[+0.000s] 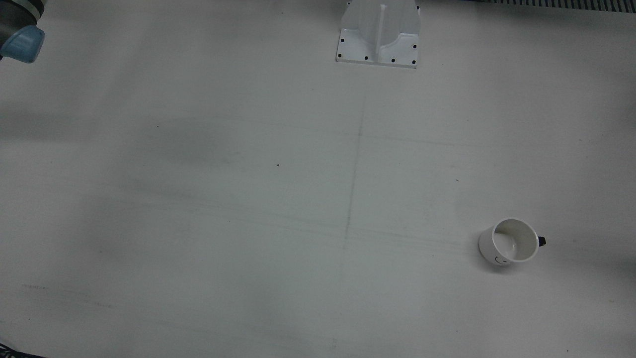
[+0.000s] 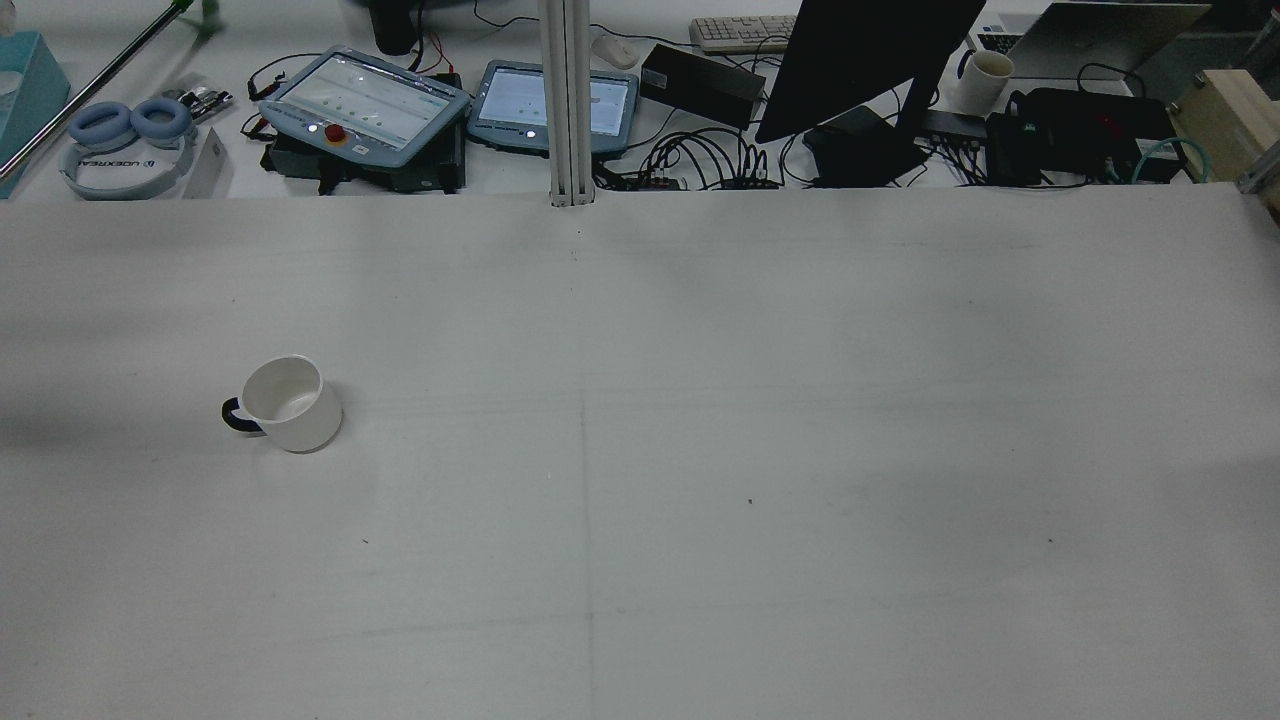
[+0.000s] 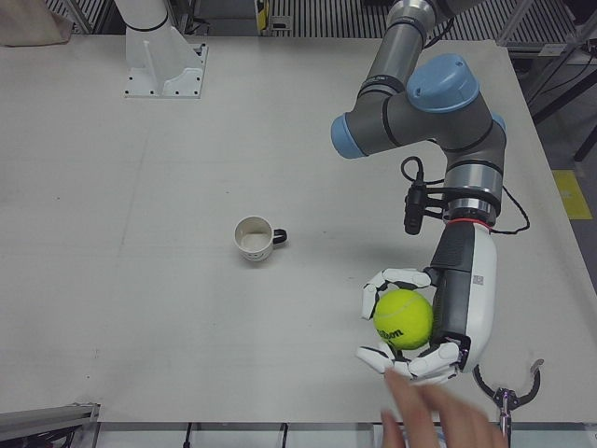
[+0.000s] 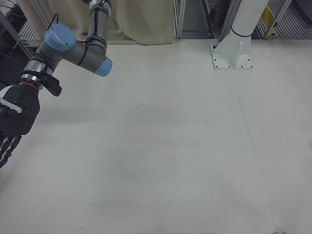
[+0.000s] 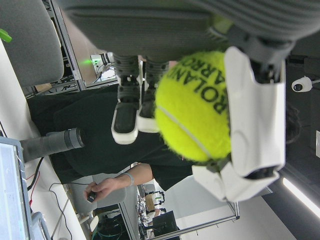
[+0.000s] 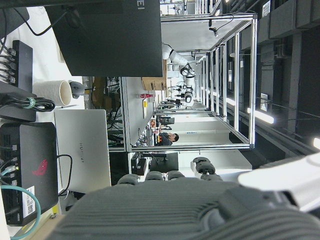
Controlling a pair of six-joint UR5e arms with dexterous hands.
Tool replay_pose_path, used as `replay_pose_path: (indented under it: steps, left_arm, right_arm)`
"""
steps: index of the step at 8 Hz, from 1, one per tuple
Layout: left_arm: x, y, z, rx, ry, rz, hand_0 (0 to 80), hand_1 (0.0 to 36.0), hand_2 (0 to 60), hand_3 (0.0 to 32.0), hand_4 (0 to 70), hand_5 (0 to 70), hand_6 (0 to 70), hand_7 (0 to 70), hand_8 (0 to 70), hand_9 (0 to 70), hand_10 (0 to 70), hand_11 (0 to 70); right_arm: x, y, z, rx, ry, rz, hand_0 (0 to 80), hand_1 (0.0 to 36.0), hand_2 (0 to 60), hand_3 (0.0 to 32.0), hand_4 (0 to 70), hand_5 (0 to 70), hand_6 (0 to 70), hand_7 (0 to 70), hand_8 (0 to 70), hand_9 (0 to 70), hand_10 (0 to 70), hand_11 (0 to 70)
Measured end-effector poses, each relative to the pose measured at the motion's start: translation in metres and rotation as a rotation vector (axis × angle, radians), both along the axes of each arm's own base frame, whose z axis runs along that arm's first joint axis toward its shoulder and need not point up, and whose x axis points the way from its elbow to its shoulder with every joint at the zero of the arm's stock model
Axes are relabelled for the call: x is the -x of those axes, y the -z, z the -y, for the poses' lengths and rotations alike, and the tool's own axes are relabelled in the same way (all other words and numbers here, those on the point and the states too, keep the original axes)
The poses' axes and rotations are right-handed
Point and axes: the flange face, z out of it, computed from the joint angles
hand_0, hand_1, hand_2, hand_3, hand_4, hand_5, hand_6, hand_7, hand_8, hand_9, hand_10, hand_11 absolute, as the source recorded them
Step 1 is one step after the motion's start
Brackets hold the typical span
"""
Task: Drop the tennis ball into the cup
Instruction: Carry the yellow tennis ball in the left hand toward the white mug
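The worktop [image 2: 700, 450] is bare and open around the cup [image 2: 290, 403] on all sides, the white pedestal base [image 1: 378, 34] stands far from it at the robot's edge, and a person's hand [image 3: 438, 420] reaches in at the near edge, just beside the left robot hand [image 3: 424, 322].

The left arm [image 3: 410, 103] is made of grey metal tubes with round blue caps on its joints. A thin red ring sits at its wrist, and a black cable curls beside a small black box there. The left hand [image 3: 438, 317] has a smooth white shell, white fingers [image 3: 396, 278] and dark pads. The right arm [image 4: 73, 48] has the same grey tubes and blue caps. The right hand [image 4: 14, 122] is black and white. A white pedestal [image 4: 233, 48] with black bolts stands between the arms.
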Motion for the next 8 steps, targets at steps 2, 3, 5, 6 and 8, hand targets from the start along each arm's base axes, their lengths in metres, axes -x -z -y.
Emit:
replay_pose_path:
  steps: [2,3,5,6,8]
  left_arm:
    - [-0.026,0.005,-0.027,-0.024,-0.067,0.004,54.3,23.6,55.0,0.0,51.6,23.1,70.0,70.0,53.9,70.0,35.7,51.4]
    - [-0.059,0.003,-0.049,-0.03,-0.145,0.011,52.6,22.6,52.7,0.0,50.4,20.4,70.0,70.0,53.6,70.0,35.7,51.1]
    - [-0.133,-0.004,-0.08,-0.03,-0.286,0.022,50.5,20.0,50.9,0.0,47.8,19.8,70.0,70.0,52.6,70.0,35.9,51.3]
    - [-0.159,-0.007,-0.09,-0.029,-0.33,0.027,50.3,19.1,52.3,0.0,47.7,22.0,70.0,70.0,53.7,70.0,36.4,51.8]
    - [-0.202,-0.027,-0.115,-0.021,-0.41,0.046,49.3,20.0,55.7,0.0,47.3,19.5,70.0,70.0,53.3,70.0,35.7,50.9]
  right_arm:
    - [0.0,0.0,0.0,-0.001,0.0,0.0,0.0,0.0,0.0,0.0,0.0,0.0,0.0,0.0,0.0,0.0,0.0,0.0]
    - [0.0,0.0,0.0,0.0,0.0,0.0,0.0,0.0,0.0,0.0,0.0,0.0,0.0,0.0,0.0,0.0,0.0,0.0]
    - [0.0,0.0,0.0,0.0,0.0,0.0,0.0,0.0,0.0,0.0,0.0,0.0,0.0,0.0,0.0,0.0,0.0,0.0]
    - [0.0,0.0,0.0,0.0,0.0,0.0,0.0,0.0,0.0,0.0,0.0,0.0,0.0,0.0,0.0,0.0,0.0,0.0]
    - [0.0,-0.001,0.0,0.001,0.0,0.0,0.0,0.0,0.0,0.0,0.0,0.0,0.0,0.0,0.0,0.0,0.0,0.0]
